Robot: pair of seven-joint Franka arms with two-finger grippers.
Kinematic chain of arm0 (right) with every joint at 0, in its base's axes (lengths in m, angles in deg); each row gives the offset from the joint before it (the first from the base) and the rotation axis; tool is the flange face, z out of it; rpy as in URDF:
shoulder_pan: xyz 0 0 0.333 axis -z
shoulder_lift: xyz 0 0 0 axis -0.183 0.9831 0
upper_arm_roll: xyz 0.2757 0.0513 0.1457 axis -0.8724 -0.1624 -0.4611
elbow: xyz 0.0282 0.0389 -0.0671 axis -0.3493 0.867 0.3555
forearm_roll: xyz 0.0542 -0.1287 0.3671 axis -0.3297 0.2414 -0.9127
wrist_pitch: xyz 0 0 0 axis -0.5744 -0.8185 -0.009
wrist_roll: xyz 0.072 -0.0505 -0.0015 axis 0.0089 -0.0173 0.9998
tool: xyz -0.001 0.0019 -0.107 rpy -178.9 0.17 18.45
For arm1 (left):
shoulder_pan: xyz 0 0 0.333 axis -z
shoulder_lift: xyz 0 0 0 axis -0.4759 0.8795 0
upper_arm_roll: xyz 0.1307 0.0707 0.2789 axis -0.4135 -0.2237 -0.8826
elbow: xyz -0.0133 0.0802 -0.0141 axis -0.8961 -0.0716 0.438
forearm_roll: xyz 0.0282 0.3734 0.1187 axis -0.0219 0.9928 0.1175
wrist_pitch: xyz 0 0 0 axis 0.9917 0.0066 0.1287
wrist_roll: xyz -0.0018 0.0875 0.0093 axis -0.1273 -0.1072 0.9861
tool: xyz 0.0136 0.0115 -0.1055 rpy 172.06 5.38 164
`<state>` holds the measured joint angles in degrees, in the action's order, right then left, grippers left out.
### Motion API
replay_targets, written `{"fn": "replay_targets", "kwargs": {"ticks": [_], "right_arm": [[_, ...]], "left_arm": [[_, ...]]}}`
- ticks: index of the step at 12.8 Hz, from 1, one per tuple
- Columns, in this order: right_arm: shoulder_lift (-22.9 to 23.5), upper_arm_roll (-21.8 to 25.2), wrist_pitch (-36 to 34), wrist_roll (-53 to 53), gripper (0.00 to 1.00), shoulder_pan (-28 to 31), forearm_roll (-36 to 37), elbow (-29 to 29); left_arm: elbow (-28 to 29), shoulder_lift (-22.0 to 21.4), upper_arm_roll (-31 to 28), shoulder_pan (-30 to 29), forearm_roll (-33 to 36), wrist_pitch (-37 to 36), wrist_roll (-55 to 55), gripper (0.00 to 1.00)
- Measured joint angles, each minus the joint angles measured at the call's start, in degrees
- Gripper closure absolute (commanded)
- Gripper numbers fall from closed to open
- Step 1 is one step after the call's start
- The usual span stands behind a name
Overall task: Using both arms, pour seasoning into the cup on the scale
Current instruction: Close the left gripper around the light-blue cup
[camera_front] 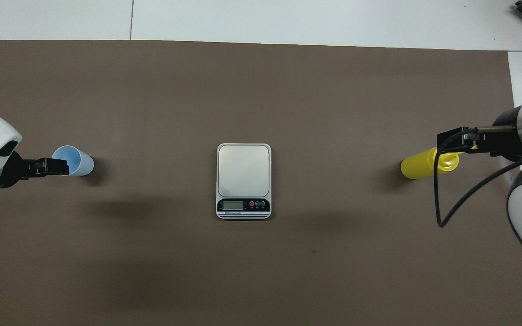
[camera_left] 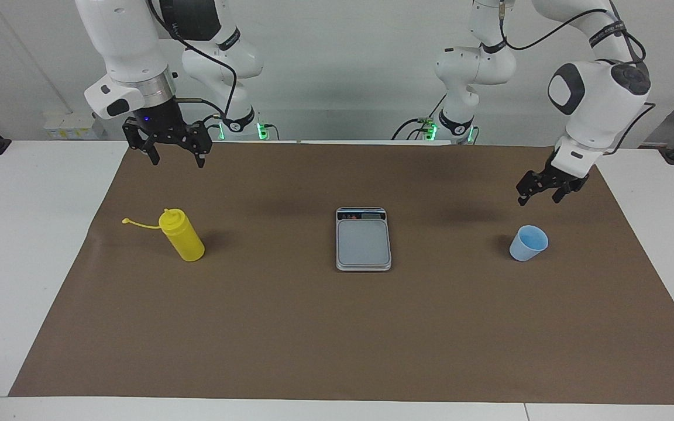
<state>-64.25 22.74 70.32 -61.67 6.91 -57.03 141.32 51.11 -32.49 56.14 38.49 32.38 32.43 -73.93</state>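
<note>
The yellow seasoning bottle [camera_left: 184, 238] stands upright on the brown mat toward the right arm's end, its cap strap [camera_left: 138, 224] sticking out sideways. My right gripper [camera_left: 176, 159] hangs open in the air, roughly above the bottle. The silver-grey scale [camera_left: 363, 241] lies in the middle with a bare plate, display strip toward the robots. The light-blue cup [camera_left: 528, 242] stands upright on the mat toward the left arm's end. My left gripper [camera_left: 539, 199] is open a little above the cup and apart from it. In the overhead view it [camera_front: 59, 167] overlaps the cup's rim [camera_front: 77, 160].
The brown mat [camera_left: 313, 327] covers most of the white table [camera_left: 21, 263], which shows bare at both ends. A black cable [camera_front: 437, 199] loops down from the right arm beside the bottle [camera_front: 419, 167].
</note>
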Motion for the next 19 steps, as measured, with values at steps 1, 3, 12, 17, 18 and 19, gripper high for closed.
{"fn": "replay_targets", "kwargs": {"ticks": [1,3,12,17,18,19], "right_arm": [[0.0,0.0,0.0,0.0,0.0,0.0,0.0,0.0],[0.0,0.0,0.0,0.0,0.0,0.0,0.0,0.0],[0.0,0.0,0.0,0.0,0.0,0.0,0.0,0.0],[0.0,0.0,0.0,0.0,0.0,0.0,0.0,0.0],[0.0,0.0,0.0,0.0,0.0,0.0,0.0,0.0],[0.0,0.0,0.0,0.0,0.0,0.0,0.0,0.0]], "left_arm": [[0.1,1.9,-0.7,0.0,0.0,2.6,-0.5,0.0],[1.5,4.1,-2.6,-0.1,0.0,7.5,-2.0,0.0],[5.0,8.3,-3.6,-0.1,0.0,13.4,-3.3,0.0],[5.3,8.8,-3.6,-0.1,0.0,14.1,-3.3,0.21],[5.3,8.9,-3.6,-0.1,0.0,14.2,-3.4,0.31],[5.3,8.9,-3.6,-0.1,0.0,14.4,-3.4,0.4]]}}
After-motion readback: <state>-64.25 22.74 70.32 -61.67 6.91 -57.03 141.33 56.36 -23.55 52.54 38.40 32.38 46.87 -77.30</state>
